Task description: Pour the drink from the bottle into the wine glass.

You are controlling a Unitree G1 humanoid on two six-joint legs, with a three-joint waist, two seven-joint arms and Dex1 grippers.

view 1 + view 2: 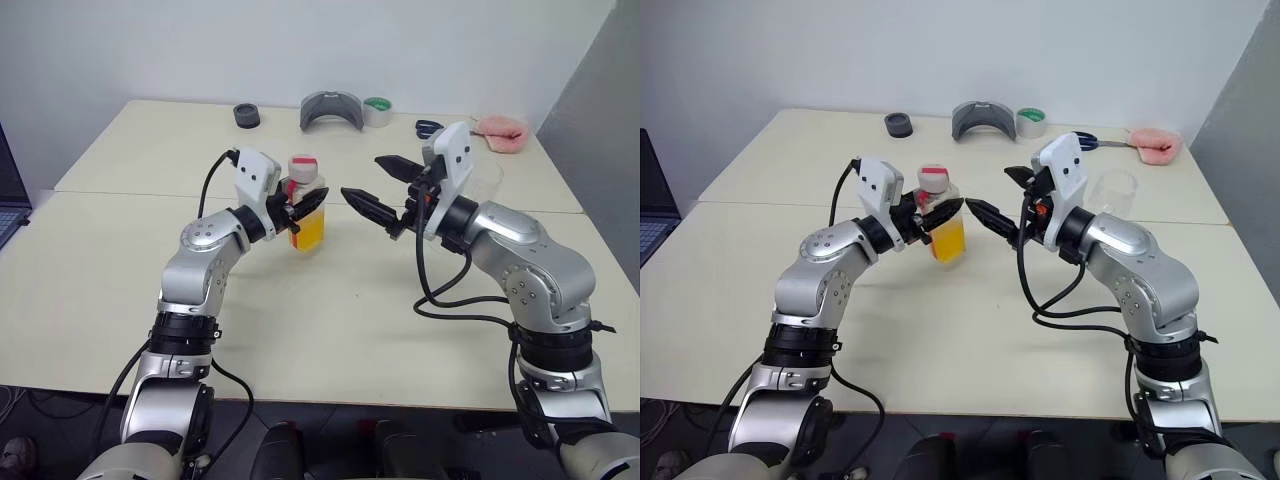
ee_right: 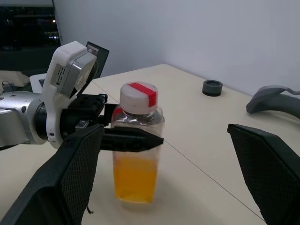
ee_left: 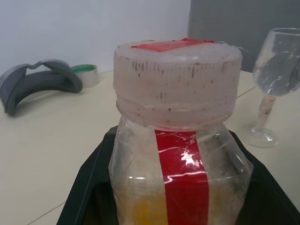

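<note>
Head cam: left claw (image 1: 306,205) is clamped on the bottle (image 1: 307,212), held upright just above the worktop (image 1: 330,320), drink (image 1: 308,233) filling its lower part. Right claw (image 1: 382,190) is spread wide, just beside the cap. Left wrist cam: wine glass (image 3: 273,84) stands empty behind the bottle. Right wrist cam: bottle sits beyond its gaping fingers (image 2: 70,178).

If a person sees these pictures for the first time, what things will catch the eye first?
First the bottle in the middle of the table, held upright in the left gripper, cap on, with the orange drink low inside. The right gripper faces it with its jaws open. Behind the right arm stands the clear, empty wine glass.
</note>
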